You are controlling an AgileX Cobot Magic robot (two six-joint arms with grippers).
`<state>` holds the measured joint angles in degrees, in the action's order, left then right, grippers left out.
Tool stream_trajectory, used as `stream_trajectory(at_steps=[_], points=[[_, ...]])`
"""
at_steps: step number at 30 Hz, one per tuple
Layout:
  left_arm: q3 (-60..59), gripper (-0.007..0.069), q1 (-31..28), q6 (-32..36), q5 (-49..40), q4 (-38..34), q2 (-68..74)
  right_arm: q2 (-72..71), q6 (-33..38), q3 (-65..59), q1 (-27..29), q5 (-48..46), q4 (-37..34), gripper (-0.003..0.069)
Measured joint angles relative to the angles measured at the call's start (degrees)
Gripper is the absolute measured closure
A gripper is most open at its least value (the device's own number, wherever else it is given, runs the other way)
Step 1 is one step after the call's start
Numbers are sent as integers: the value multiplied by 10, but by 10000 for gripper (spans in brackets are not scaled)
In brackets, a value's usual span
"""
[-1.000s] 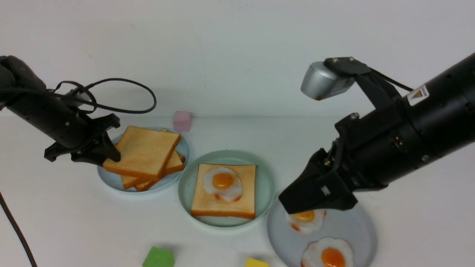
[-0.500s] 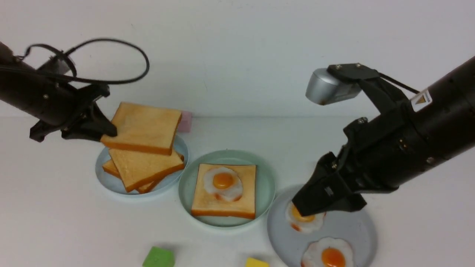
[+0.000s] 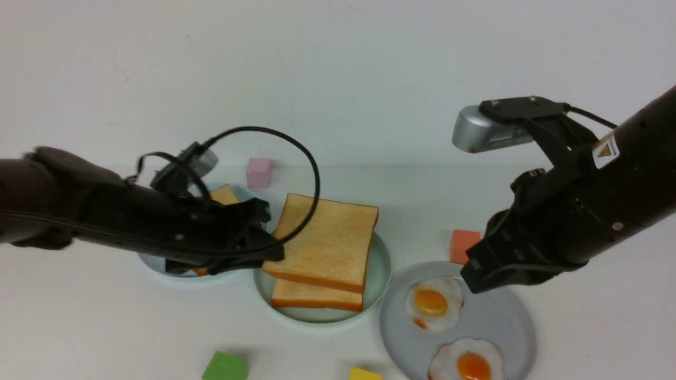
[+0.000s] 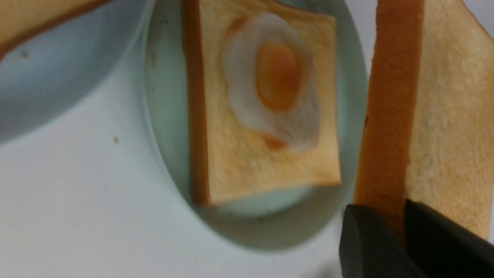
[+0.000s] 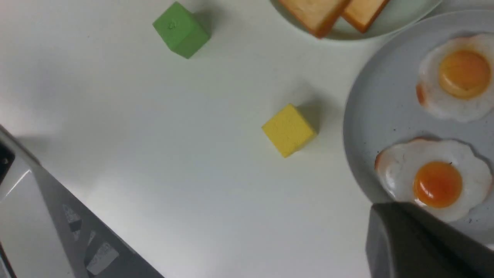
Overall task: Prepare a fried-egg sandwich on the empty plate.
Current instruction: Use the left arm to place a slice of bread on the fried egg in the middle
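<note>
So the left end effector (image 3: 270, 235) was clamped on the crust edge of a toast slice (image 3: 327, 237), holding it right over the mint-green plate (image 3: 383, 266). On that plate sat the bottom toast slice (image 3: 317, 302) with a fried egg (image 4: 276, 81) lying flat on it, so the sandwich wasn't capped yet. The right end effector (image 3: 472, 277) was pinched shut, hanging over the far edge of the grey-blue plate (image 3: 496, 322), where two spare eggs (image 3: 433, 303) lay. Everything sat on the white table (image 3: 105, 327).
</note>
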<state>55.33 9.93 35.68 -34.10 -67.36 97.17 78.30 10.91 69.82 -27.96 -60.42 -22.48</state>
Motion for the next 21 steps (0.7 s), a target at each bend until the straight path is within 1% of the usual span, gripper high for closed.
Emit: stream_trajectory(at_steps=[2,9,21], points=[[0,515,18,8,35,-22,18,0,-1,0,0,9,0,669],[0,517,22,26,65,-66,56,0,-1,0,0,16,0,669],[0,523,22,28,93,-80,86,0,-1,0,0,17,1,669]])
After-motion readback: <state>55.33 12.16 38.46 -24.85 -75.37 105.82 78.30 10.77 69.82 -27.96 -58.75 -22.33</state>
